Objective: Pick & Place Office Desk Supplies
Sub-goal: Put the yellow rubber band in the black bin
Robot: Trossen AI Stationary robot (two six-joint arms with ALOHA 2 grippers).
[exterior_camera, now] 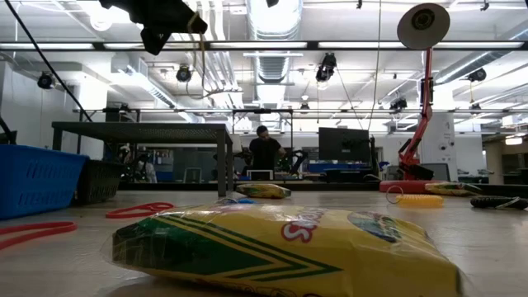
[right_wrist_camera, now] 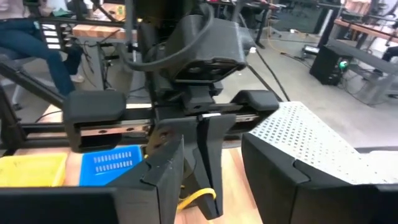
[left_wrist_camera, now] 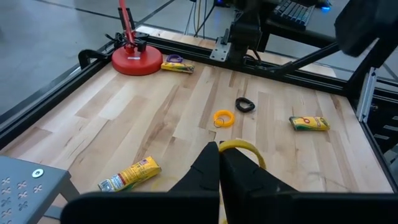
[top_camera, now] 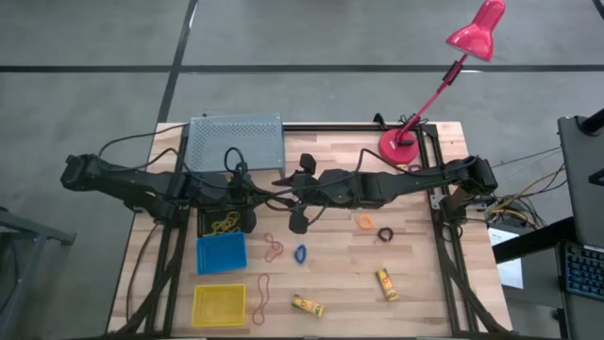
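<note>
My left gripper (top_camera: 250,198) hangs over the table's left middle, beside the black bin (top_camera: 226,222), shut on a yellow rubber band (left_wrist_camera: 244,151). My right gripper (top_camera: 283,194) faces it, open and empty, its fingers standing on either side of the left gripper's fingers (right_wrist_camera: 202,155). On the table lie two red bands (top_camera: 274,247) (top_camera: 261,295), a blue ring (top_camera: 300,253), an orange ring (top_camera: 364,223), a black ring (top_camera: 385,233) and two yellow packs (top_camera: 307,305) (top_camera: 387,283). More yellow bands lie in the black bin. My left gripper pinches the yellow rubber band between its two shut fingers (left_wrist_camera: 211,163). One loop end (left_wrist_camera: 249,148) sticks out past the fingertips, and another part (right_wrist_camera: 198,199) hangs below them in the right wrist view. The band is lifted clear of the table.
A blue bin (top_camera: 220,253) and a yellow bin (top_camera: 218,304) stand near the front left. A grey perforated box (top_camera: 236,140) sits at the back left and the pink lamp's base (top_camera: 401,146) at the back right. A third yellow pack (left_wrist_camera: 177,62) lies by the lamp.
</note>
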